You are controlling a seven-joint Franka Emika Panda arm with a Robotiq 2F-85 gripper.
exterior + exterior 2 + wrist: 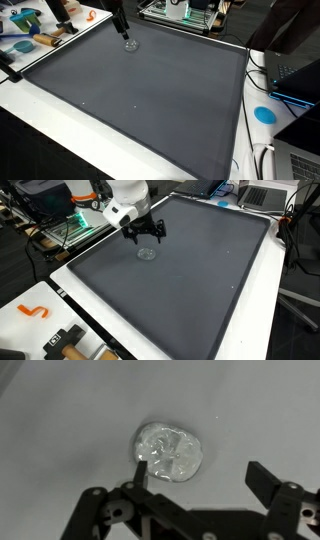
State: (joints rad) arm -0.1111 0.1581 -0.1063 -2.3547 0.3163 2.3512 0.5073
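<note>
Jaws wide apart, gripping nothing, hovering over dark mat (pixel 150 100) on white bench (pixel 30 120). Clear round object (pixel 170 450) lies flat on mat near one mat edge, just under jaws in both exterior views. Wrist view: object off-centre, not squarely between jaws. One fingertip (pixel 140 470) overlaps its rim, the other stands well clear. Neither touches it.

In an exterior view the clear object (pixel 129 44) is too small to identify.
</note>
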